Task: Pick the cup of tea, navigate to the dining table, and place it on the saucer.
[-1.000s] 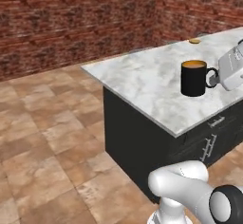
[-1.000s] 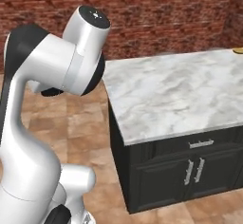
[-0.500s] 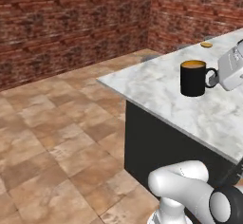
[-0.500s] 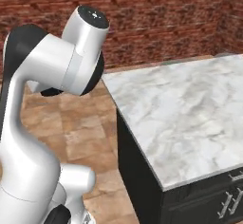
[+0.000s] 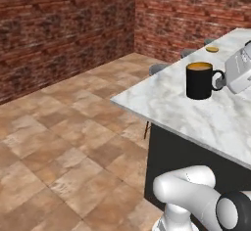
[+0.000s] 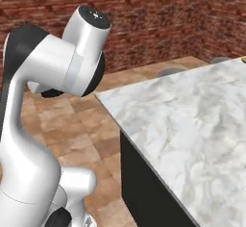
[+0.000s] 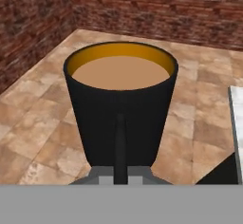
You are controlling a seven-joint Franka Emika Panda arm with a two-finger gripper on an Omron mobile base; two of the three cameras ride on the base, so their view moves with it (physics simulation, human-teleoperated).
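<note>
I see the cup of tea (image 5: 199,80) upright at the right of the left base frame, held by its handle in the gripper (image 5: 221,81), closed on it, in front of the dining table (image 5: 166,98). The saucer (image 5: 212,49) lies on the marble farther back, upper right, well apart. In the hand frame the cup (image 7: 121,104) sits centre, tea near the rim.

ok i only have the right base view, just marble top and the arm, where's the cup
Observer: The cup of tea hangs in front of the dining table in the left base view, with the pincer at its handle.
Operator: is it full
Observer: Yes, in the hand view brown tea sits just below the rim.
Operator: saucer anywhere
Observer: A small round saucer lies far back on the table, well beyond the cup.
</note>
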